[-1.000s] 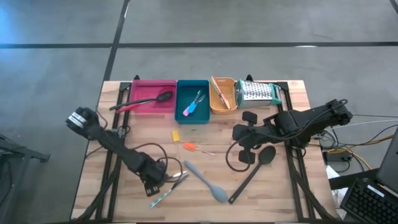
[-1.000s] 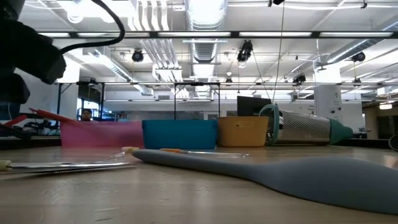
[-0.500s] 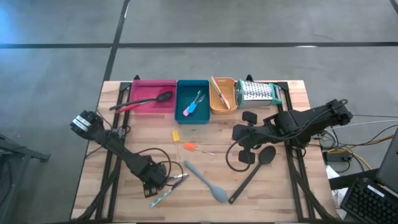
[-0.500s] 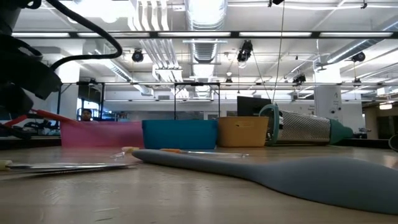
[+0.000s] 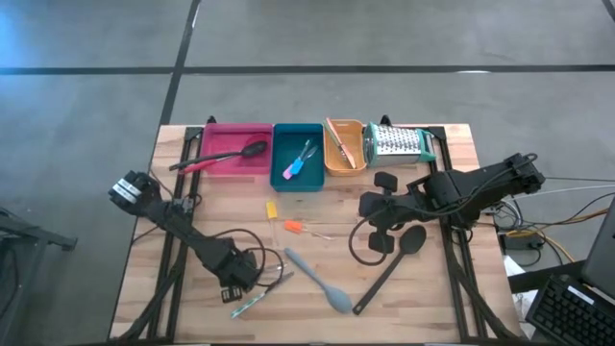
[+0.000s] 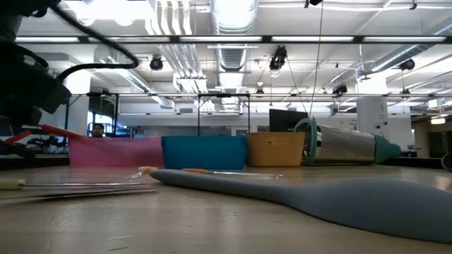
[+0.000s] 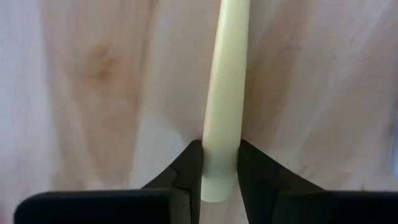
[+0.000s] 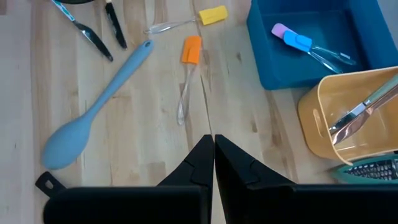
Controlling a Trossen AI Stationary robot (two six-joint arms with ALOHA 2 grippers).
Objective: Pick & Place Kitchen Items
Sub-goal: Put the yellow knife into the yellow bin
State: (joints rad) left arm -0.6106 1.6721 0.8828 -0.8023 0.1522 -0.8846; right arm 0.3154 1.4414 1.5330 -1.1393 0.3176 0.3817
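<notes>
My left gripper [image 7: 219, 167] low at the table's near left, fingers [image 7: 186, 171] clamped on a cream handle [image 7: 225, 93], its far end cut off from view, my right gripper [image 8: 212, 155] pressed together, grey spoon [image 8: 96, 107] lying beyond its fingertips

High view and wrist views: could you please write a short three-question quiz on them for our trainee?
1. True or false: the left tool is shut on a cream handle.
2. Which tray holds the black spoon? A: the pink tray. B: the teal one. C: the orange one.
3. Fill the gap: the grey spoon lies loose on the ____.

Key
1. True.
2. A.
3. Table.
</notes>
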